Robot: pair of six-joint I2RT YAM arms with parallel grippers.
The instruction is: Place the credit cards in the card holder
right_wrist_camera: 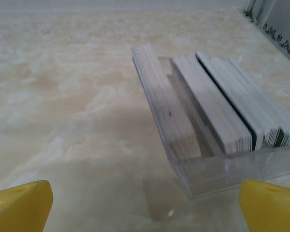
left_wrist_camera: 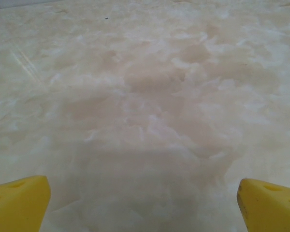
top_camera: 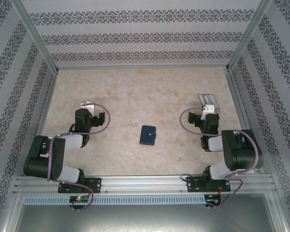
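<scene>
Marble-look counter [top_camera: 135, 87] inside a bay, patterned paper on three walls.

Left pincer [left_wrist_camera: 145, 200]: released, yellow fingers [left_wrist_camera: 19, 203] spread wide, nothing between them, bare counter beneath.

Right pincer [right_wrist_camera: 145, 203]: also released and empty. It points at a clear slotted rack [right_wrist_camera: 217, 169] just ahead, not touching it.

Credit cards [right_wrist_camera: 222, 111] stand on edge in the rack in packed rows. One bundle leans left against the rack's side. Edges mostly pale, one dark.

Rack sits far right on the counter, near the right wall.

Card holder [top_camera: 148, 135]: navy, closed, small pale clasp toward its right edge. It lies flat mid-counter between the arms, well apart from both pincers and the rack.
</scene>
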